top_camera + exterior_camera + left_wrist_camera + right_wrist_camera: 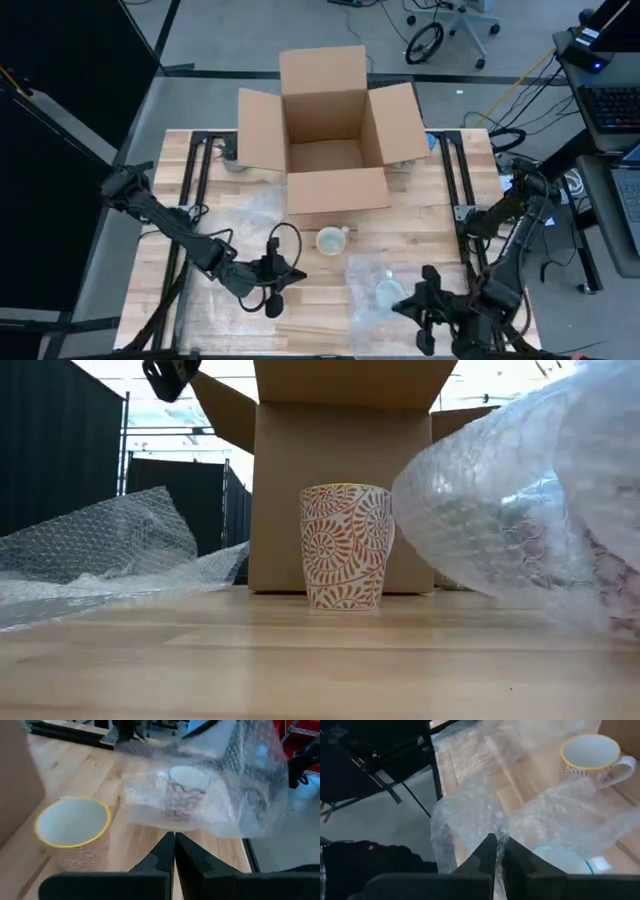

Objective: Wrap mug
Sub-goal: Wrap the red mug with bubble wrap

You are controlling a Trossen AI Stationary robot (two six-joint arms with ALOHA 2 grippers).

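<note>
A cream mug [331,240] with an orange pattern and a yellow rim stands upright on the table in front of the cardboard box; it also shows in the low view [346,546] and the left wrist view [73,827]. A second patterned mug [186,790] stands under a clear bubble-wrap sheet [380,290] at the near right. My right gripper [496,842] is shut on that sheet. My left gripper [174,845] hovers shut near the table's near left, left of both mugs, with nothing in it. My right gripper pinches a gathered part of the bubble-wrap sheet [492,822] between its two fingers, coming from the table's near right. The sheet rises to the fingertips and drapes over the second mug [520,525]; its lower parts lie on the table.
The open cardboard box [330,130] stands at the far middle, flaps spread. Another bubble-wrap sheet [100,550] lies crumpled at the left. Black rails [195,170] run along both table sides. Bare wood shows at the near middle.
</note>
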